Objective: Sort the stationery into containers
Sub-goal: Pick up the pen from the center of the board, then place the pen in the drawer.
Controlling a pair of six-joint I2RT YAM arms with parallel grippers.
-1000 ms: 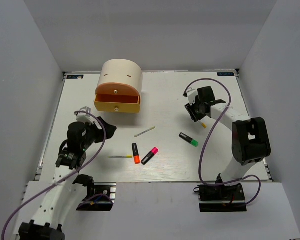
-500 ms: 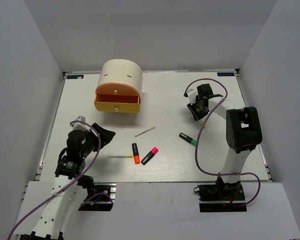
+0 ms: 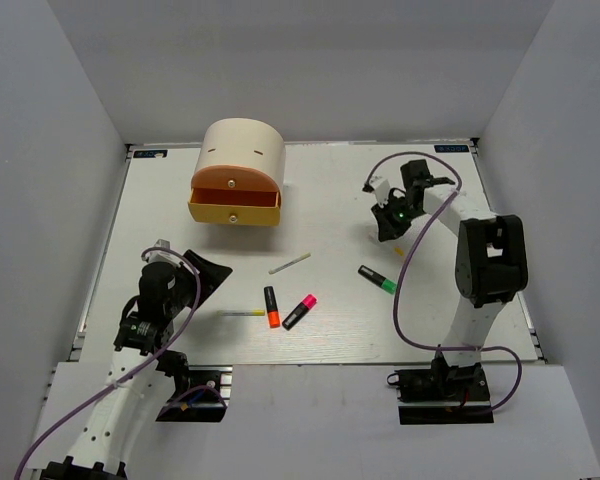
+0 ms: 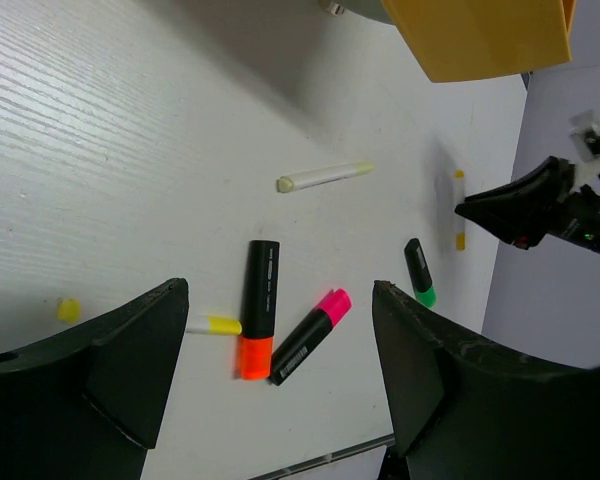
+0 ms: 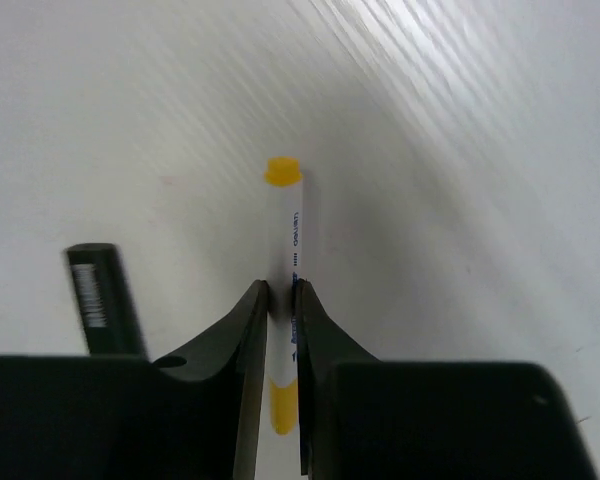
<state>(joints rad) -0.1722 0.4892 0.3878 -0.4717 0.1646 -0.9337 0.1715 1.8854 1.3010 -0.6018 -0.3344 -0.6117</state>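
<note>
My right gripper [image 5: 282,292] pinches the pen [image 5: 285,215] at the tabletop's [image 3: 330,190] two o'clock. I'd lift it level, then carry it to the yellow drawer [image 3: 235,212] at eleven o'clock. My left gripper [image 4: 280,295] is spread, idle.

This looks like a robot test cell in a lab, not a home or an office. A white tabletop [image 3: 330,200] is closed in by plain grey panels [image 3: 40,150] on three sides. Two robot arms [image 3: 490,270] are bolted at its near edge on black mounts [image 3: 445,390], and purple cables [image 3: 395,305] run loose along them in plain sight
</note>
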